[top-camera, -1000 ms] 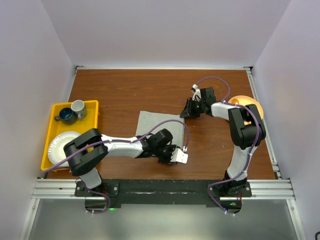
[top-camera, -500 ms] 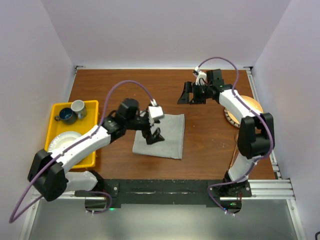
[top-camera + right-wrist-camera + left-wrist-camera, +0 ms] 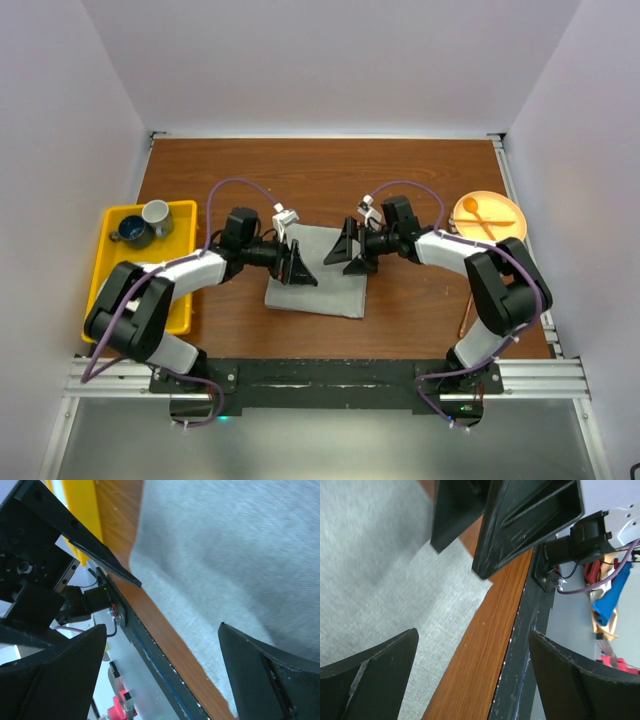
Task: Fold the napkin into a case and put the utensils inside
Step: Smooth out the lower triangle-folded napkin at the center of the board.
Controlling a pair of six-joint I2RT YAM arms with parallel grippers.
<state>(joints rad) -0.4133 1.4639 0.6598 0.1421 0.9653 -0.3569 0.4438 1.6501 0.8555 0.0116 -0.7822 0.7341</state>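
Napkin [image 3: 322, 285]: grey cloth lying spread and flat in the middle of the table [image 3: 420, 300], a little skewed, its near edge close to the table's front rail.
Left tool [image 3: 300, 266]: low over the napkin's left part, pointing right; fingers wide apart, nothing between them.
Left wrist view: its own two fingers [image 3: 367, 672] frame the napkin's corner and a strip of bare wood; the right tool's fingers hang at the top of that picture.
Right tool [image 3: 348, 254]: over the napkin's far right edge, pointing left at the left tool; fingers spread wide, nothing between them.
Right wrist view: its own fingers [image 3: 272, 680] stand to either side of the cloth and the table's front edge; one finger of the left tool shows at upper left.
Contact: neither tool touches the cloth.
Tools together: near each other, tips facing, apart.
Tray [image 3: 184, 262]: yellow, at the table's left edge, holding a blue mug [image 3: 130, 232] and a grey cup [image 3: 157, 215].
Orange plate [image 3: 500, 205]: at the far right, with an orange spoon [image 3: 478, 215] on it, well apart from the napkin.
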